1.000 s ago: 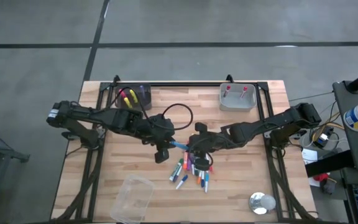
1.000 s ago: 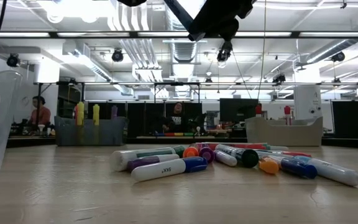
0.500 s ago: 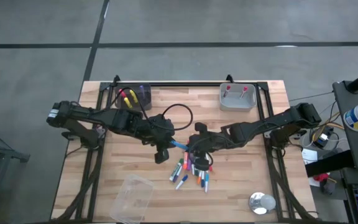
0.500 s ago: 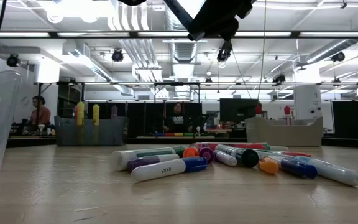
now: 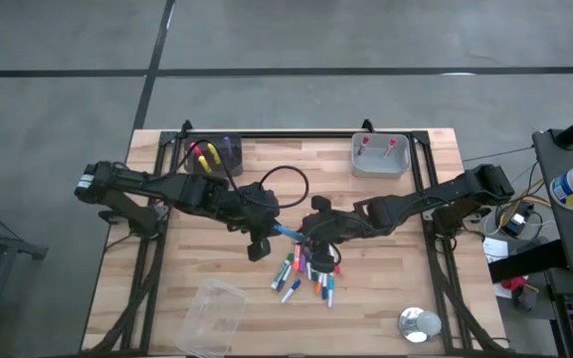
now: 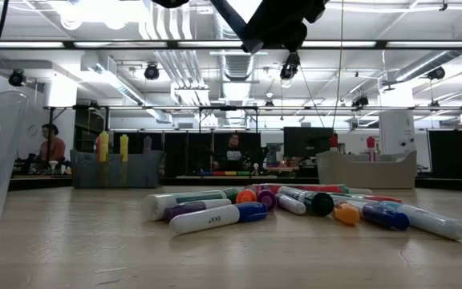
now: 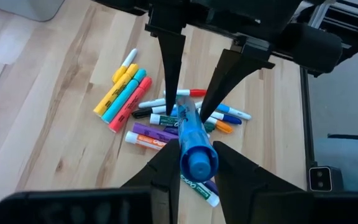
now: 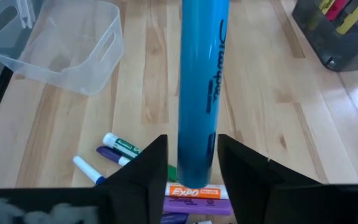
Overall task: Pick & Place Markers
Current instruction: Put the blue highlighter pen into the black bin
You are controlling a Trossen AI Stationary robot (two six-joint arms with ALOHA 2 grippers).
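Observation:
A blue marker (image 5: 286, 232) hangs in the air over the table's middle, between my two grippers. My left gripper (image 7: 197, 167) comes from the table's left and is shut on it. My right gripper (image 8: 192, 165) faces it from the right. It is open, with one finger on either side of the marker's other end (image 7: 182, 115) and a small gap showing beside the barrel (image 8: 201, 93). Below and toward the near edge, the other markers (image 5: 306, 273) lie flat in a loose pile on the wood. My left gripper pinches the blue marker's left end (image 7: 197, 158) between its two fingers (image 7: 166, 177). The fingers slant down from the table's left and lie along the marker. The marker sticks out ahead of them toward my right gripper, lifted clear above the pile.
A dark bin (image 5: 214, 154) with yellow and pink markers stands at the far left. A grey bin (image 5: 380, 156) stands at the far right. A clear plastic tub (image 5: 213, 316) sits near the front left edge and a round metal lid (image 5: 418, 324) at the front right.

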